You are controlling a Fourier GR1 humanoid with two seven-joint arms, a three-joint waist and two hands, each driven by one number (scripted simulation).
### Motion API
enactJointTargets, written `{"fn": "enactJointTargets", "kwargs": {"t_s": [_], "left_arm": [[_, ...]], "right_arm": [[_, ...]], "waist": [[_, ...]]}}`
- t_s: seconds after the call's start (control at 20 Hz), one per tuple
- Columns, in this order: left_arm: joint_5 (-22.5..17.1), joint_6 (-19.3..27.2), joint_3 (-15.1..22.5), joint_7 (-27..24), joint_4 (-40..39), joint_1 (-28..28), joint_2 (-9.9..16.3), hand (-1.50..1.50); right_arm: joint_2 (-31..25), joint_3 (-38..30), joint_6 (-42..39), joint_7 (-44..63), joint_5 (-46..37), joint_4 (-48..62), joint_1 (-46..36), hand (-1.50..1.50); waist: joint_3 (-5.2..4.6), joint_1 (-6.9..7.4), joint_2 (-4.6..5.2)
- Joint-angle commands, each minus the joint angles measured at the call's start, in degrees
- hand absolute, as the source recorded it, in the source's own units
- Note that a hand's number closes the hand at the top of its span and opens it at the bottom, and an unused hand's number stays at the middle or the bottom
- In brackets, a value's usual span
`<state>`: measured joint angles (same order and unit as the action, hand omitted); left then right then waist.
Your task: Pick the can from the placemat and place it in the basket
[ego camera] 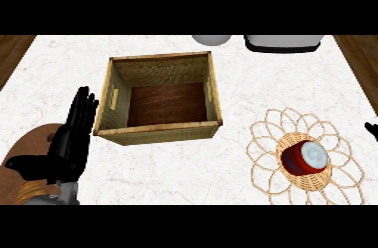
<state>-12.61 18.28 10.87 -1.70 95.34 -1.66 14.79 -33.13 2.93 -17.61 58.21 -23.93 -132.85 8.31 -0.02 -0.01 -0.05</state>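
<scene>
Seen from above, left to right. At far left, the left hand, black, fingers straight and together, pointing up the view, thumb jutting out to the left low down; holding nothing, resting over the tabletop just left of the basket, above a brown rounded shape at the lower left edge. Next, the basket: square, woven, straw-coloured, open-topped, dark wooden floor showing inside, nothing in it; slot handles in the left and right walls. Beyond it, at the top edge, a pale grey rounded object and a white object with a dark base, both cut off by the view. Further right and lower, the placemat: round, woven centre ringed with looping petal-shaped wire-like outlines, lying flat on the white marbled tabletop, well apart from the basket. On its centre, the can: red body, pale lid facing right, untouched. At far right edge, level with the placemat's top, only a black sliver of the right hand; fingers apart or together, cannot tell.
</scene>
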Motion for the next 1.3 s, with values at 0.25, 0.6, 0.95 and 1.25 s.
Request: {"fn": "enactJointTargets", "kwargs": {"t_s": [0.25, 0.6, 0.95, 1.25], "left_arm": [[2.6, -2.6, -2.6, -0.4, -1.9, 0.0, -2.6, 0.0], [4.9, -3.2, -1.6, 2.3, -0.3, 0.3, -4.3, 0.0], [4.0, -7.2, -5.9, 0.7, 1.4, 2.5, -3.7, 0.0], [6.0, -7.5, -5.8, -0.6, -1.9, 1.4, -6.3, 0.0]], "right_arm": [[9.0, 4.6, -1.5, -1.0, -9.1, 1.4, 0.0, -1.5], [13.1, 6.9, 2.0, -6.7, -18.2, 9.6, -1.0, -1.5], [15.7, 3.5, 1.2, -9.9, -19.9, 14.6, -3.4, -1.5], [16.5, 3.1, 2.8, -15.2, -22.2, 14.9, 2.4, -1.5]], "waist": [[0.01, -0.1, 0.02], [0.02, -0.01, 0.04], [0.02, 0.05, 0.04], [0.02, -0.18, 0.03]]}}
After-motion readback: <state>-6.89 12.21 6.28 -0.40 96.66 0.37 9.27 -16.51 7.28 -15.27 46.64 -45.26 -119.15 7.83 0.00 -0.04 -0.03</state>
